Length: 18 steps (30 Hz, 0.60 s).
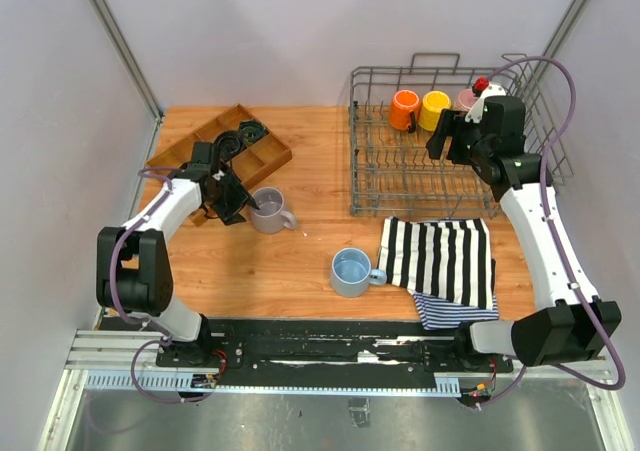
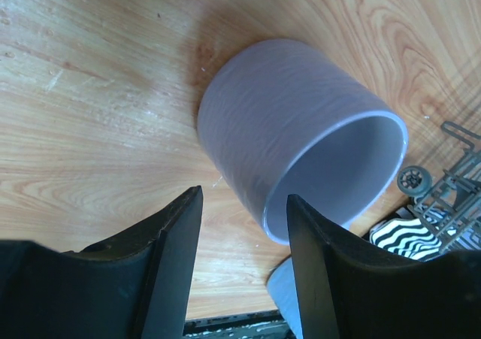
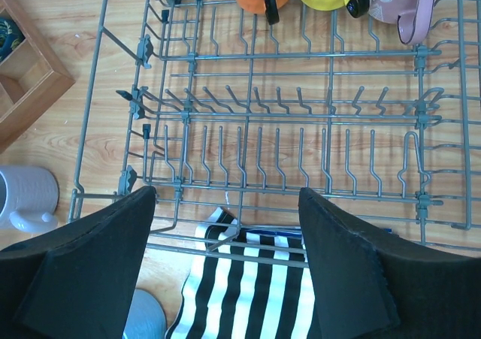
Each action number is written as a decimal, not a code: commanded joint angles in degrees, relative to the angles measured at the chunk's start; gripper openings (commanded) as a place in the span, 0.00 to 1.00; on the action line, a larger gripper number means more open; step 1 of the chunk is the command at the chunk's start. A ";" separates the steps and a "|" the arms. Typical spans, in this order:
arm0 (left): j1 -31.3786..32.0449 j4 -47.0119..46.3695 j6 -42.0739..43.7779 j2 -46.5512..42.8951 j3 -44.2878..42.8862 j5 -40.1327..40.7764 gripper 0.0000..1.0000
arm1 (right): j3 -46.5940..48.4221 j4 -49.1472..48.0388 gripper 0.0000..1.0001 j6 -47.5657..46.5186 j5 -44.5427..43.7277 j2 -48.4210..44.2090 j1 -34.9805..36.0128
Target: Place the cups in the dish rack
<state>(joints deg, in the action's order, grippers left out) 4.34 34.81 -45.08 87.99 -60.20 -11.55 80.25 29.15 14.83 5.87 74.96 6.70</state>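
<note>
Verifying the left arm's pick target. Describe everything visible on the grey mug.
The grey mug stands upright, mouth up, on the wooden table, left of centre, near the wooden tray but apart from it. It looks like matte ceramic, with fine ribbing round the outer wall and a smooth, empty inside. Its handle points right. The left gripper straddles its rim with jaws apart, one finger outside, one over the opening; contact cannot be told.

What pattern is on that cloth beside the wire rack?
The cloth is black-and-white striped, clearest in the top external view.
</note>
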 commanded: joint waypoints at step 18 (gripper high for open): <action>4.01 4.98 4.56 12.05 -9.13 8.22 0.37 | -1.54 0.03 0.78 0.74 0.28 -3.65 0.16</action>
<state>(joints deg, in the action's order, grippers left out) 7.62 38.74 -41.54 98.56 -67.96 -5.76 78.87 29.43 15.29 6.00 72.90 6.70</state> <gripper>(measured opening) 0.435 0.779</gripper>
